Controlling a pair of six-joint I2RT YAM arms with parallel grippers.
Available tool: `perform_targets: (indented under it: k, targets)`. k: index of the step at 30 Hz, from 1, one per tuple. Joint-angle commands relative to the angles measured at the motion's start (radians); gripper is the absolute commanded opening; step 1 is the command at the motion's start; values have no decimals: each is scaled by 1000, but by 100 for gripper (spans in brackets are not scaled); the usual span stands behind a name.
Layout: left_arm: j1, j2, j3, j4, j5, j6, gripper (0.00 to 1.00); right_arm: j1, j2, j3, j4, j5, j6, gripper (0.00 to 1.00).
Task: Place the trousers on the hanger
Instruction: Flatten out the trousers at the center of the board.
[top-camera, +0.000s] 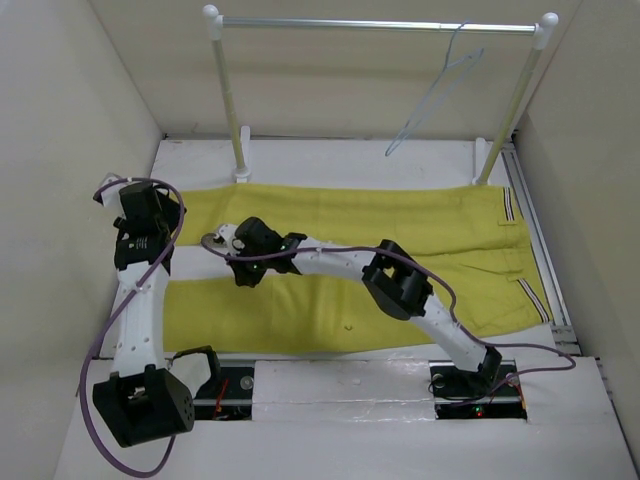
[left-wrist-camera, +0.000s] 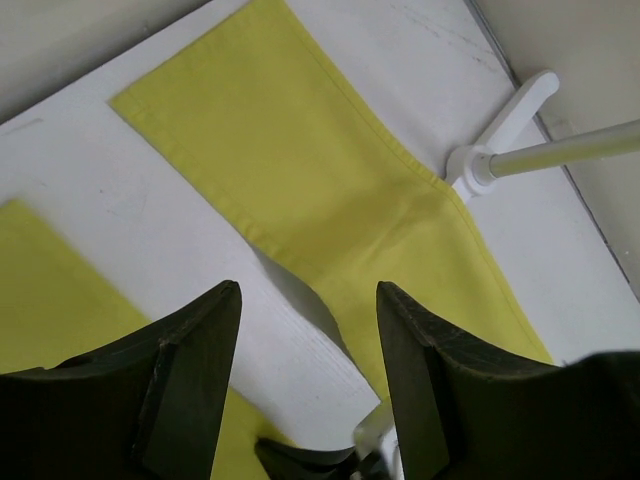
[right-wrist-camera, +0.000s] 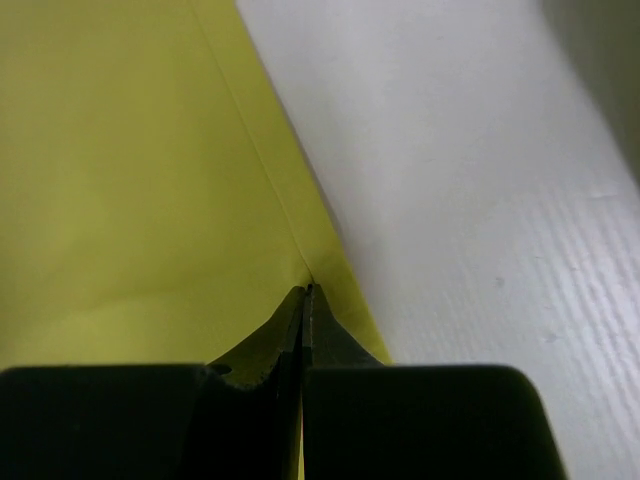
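The trousers (top-camera: 400, 215) lie flat on the table (top-camera: 330, 160), legs to the left, waistband to the right. The hanger (top-camera: 440, 95) hangs on the rail (top-camera: 380, 24) behind. The cloth looks soft, light and limp, so it is best taken at an edge or cuff. The right arm stretches leftward across them, and the right pincer (right-wrist-camera: 305, 300) is closed, apparently nipping a leg edge. The left pincer (left-wrist-camera: 308, 290) points down near the far cuff, half open and empty.

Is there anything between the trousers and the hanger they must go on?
Nothing visible does. The trousers lie flat on the table; the hanger hangs on the rail behind them, with open space between.
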Motion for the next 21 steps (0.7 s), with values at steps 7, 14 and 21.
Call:
perform_targets:
  k: [7, 14, 21]
  targets:
    - [-1, -37, -223, -87, 46, -66, 52, -130, -166, -29, 68, -145, 32, 32]
    - [-1, -71, -353, -41, 146, -173, 50, -150, -516, -382, 79, -206, -46, 57]
    - [38, 124, -379, 56, 108, -163, 50, -254, -988, -980, 183, -32, 63, 0]
